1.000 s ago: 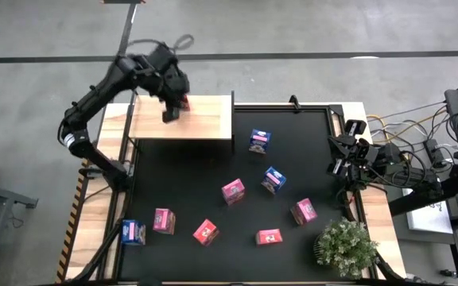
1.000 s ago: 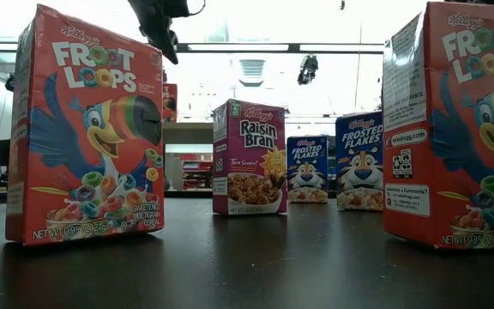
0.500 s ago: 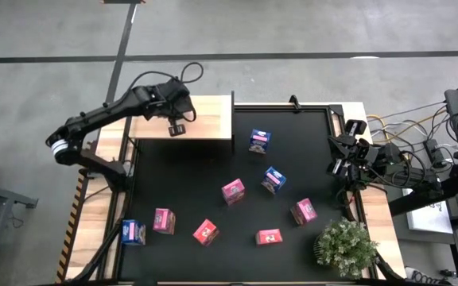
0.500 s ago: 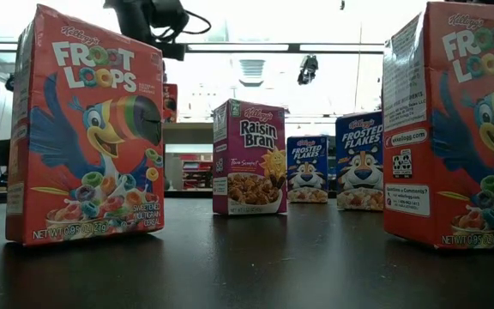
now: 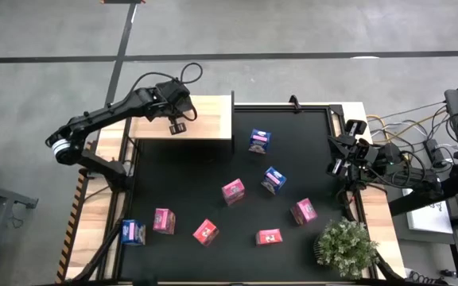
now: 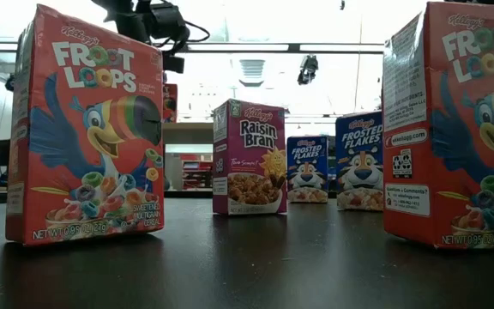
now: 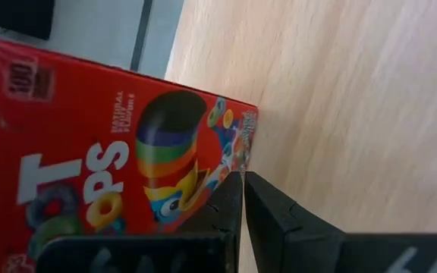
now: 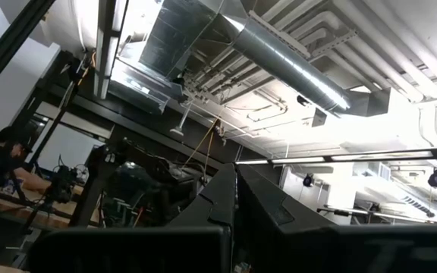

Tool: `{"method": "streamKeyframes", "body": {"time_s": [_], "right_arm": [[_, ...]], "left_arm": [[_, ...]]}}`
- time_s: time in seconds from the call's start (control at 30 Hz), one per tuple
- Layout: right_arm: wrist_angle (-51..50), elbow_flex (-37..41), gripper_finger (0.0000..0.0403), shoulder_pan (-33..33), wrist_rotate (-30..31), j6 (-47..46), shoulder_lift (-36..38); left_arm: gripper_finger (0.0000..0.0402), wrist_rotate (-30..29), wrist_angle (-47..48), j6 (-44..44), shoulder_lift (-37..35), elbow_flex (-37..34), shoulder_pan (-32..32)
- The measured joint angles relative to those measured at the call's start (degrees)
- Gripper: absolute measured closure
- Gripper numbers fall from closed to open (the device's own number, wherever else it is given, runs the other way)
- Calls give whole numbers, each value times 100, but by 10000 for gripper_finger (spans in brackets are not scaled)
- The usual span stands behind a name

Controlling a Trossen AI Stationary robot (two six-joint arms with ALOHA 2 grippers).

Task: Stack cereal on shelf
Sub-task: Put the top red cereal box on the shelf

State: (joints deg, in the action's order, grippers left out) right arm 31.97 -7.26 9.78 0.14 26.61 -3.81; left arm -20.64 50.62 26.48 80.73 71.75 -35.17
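The pale wooden shelf [image 5: 205, 119] stands at the table's far left. My left gripper [image 5: 176, 127] reaches over it with its fingers shut [image 7: 243, 193]. A red Froot Loops cereal box [image 7: 112, 159] lies on the shelf plank right beside the fingers; in the high view the arm hides it. Several pink and blue cereal boxes stand on the black mat, among them a blue one [image 5: 259, 141] and a pink one [image 5: 233, 191]. My right gripper [image 5: 342, 155] waits, shut, at the table's right edge. My left gripper has its shut fingers alongside the red box's edge near a corner [image 7: 234, 163], low over the shelf plank. One finger [image 7: 222, 216] overlaps the box in the wrist view. I cannot tell whether it touches the box.
More boxes stand near the front of the mat: blue [image 5: 133, 232], pink [image 5: 164, 220], pink [image 5: 206, 231], pink [image 5: 269, 237], pink [image 5: 304, 210]. A potted plant [image 5: 344, 246] stands at the near right corner. Cables lie beyond the right edge.
My left arm has stretched out lower over the shelf, and its gripper has gone toward the shelf's near edge. The pink box seen at the gripper a second ago no longer shows in the high view. For the last half second the arm has kept almost still.
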Motion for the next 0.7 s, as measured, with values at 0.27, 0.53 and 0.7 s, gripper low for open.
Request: {"method": "streamKeyframes", "body": {"time_s": [0.27,0.53,0.7], "right_arm": [[-1,-1,394,-1,0,7,1],[-2,-1,394,-1,0,12,1],[0,-1,394,0,0,22,2]], "left_arm": [[402,-3,-163,151,0,-132,-132],[402,4,-227,214,0,-141,-180],[402,13,-371,209,0,-141,-180]]}}
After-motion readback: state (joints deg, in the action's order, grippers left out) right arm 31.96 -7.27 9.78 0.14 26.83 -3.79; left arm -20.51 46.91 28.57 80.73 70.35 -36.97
